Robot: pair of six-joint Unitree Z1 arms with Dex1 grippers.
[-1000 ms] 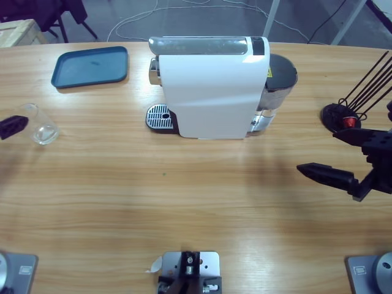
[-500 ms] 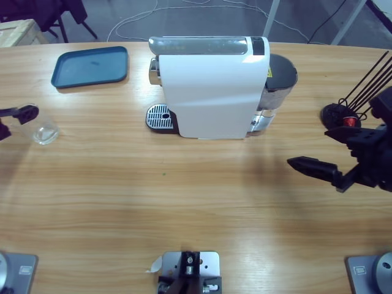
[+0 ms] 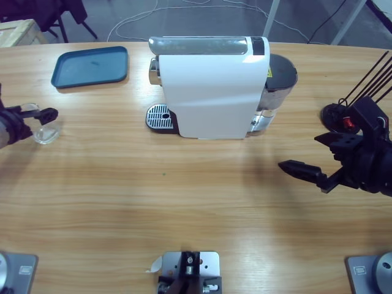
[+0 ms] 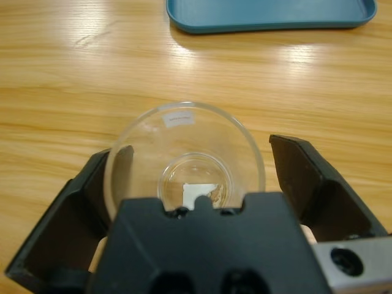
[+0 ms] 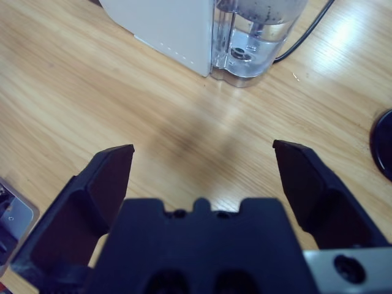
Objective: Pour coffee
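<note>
The clear glass cup point(image 4: 184, 162) stands upright on the table point(image 3: 184, 202), left of the white coffee machine point(image 3: 211, 86), between the spread jaws of the left tool point(image 4: 196, 162). The right tool point(image 5: 202, 162), jaws spread and empty, hovers right of the machine.

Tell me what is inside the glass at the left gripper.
The glass looks empty: through it show only its clear base and a small white label. The left gripper straddles it with jaws open, its body covering the near rim.
</note>
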